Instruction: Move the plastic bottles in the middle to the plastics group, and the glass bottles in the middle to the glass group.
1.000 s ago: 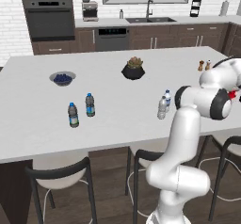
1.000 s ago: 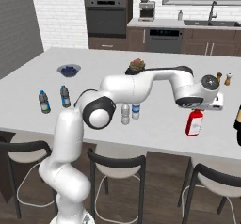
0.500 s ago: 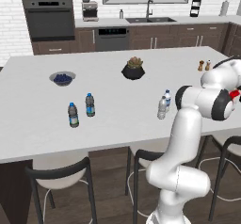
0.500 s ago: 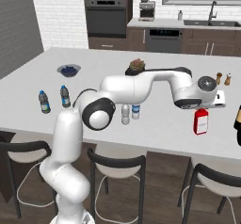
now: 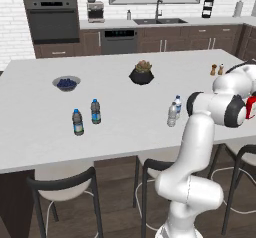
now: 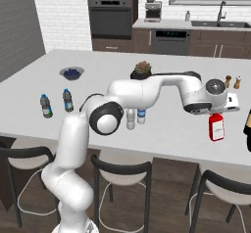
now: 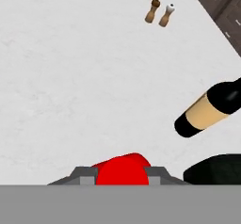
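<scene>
My gripper (image 6: 215, 112) is shut on the top of the red glass bottle (image 6: 216, 128), which hangs upright over the right end of the island counter (image 6: 166, 129). In the hand view the red bottle (image 7: 123, 168) sits between my gripper (image 7: 123, 176) fingers. Just to its right is the glass group: a dark bottle with a tan label (image 7: 207, 110) and another dark shape (image 7: 212, 171). Two clear plastic bottles (image 6: 131, 119) (image 6: 141, 115) stand mid-counter, partly behind my arm. The plastics group, two blue-capped bottles (image 5: 77, 122) (image 5: 95, 111), stands at the left.
A bowl of blueberries (image 5: 66, 83) and a dark potted plant (image 5: 142, 73) stand farther back on the counter. Salt and pepper shakers (image 7: 158, 12) are at the far right corner. Stools (image 6: 120, 178) line the near edge.
My arm has carried the red bottle further right along the counter, closer to the dark bottles at the right end. The other bottles have not moved.
</scene>
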